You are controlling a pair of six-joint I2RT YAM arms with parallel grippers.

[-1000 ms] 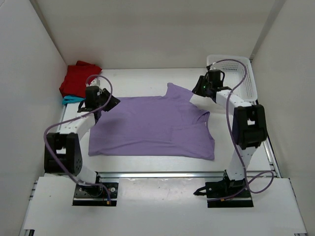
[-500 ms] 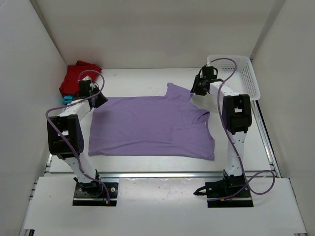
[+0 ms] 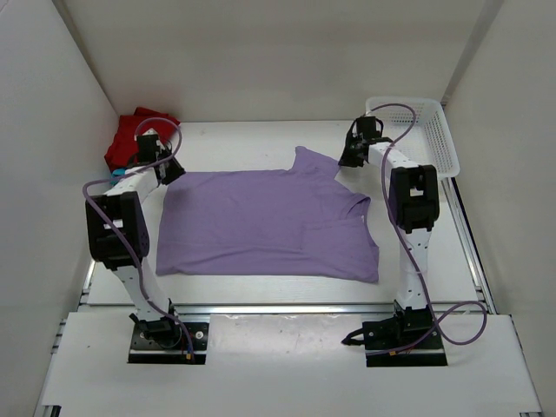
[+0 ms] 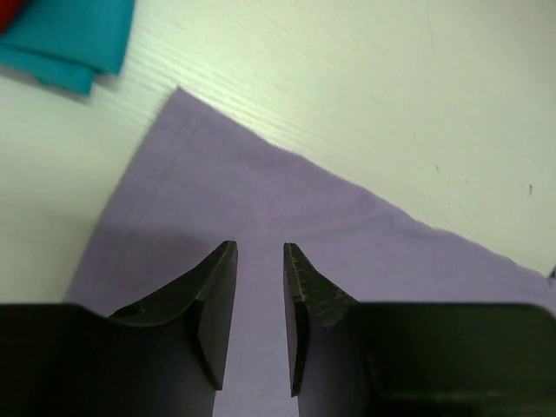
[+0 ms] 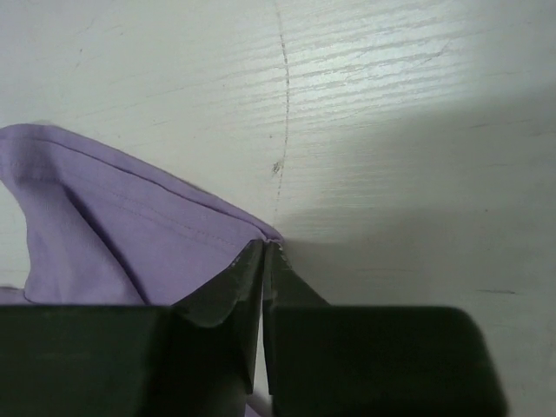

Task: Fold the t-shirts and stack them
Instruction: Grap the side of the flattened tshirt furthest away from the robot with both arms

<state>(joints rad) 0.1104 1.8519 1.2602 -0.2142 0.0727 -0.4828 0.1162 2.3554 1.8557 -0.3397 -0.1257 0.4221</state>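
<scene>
Dark red t-shirt (image 3: 130, 137) sits bunched in the far left corner of the table (image 3: 243, 139), pressed against the left wall. The teal t-shirt (image 4: 69, 35) peeks out just beneath its near edge. Just beside them, the left end effector (image 4: 259, 248) hangs over the far left corner of the lilac t-shirt (image 3: 269, 226). Its fingers stand a narrow gap apart and grip nothing, with cloth showing between them.

The lilac t-shirt lies spread flat across the middle of the table. Its left edge is straight and its near edge runs close to the table's front. One sleeve points toward the far side, and the right edge is rumpled and folded over. Bare table stretches beyond its far edge to the back wall.

At that sleeve's right edge, the right end effector (image 5: 263, 246) is pinched closed on the hem. Open table lies to its right, then the white mesh basket (image 3: 408, 102) in the far right corner.
</scene>
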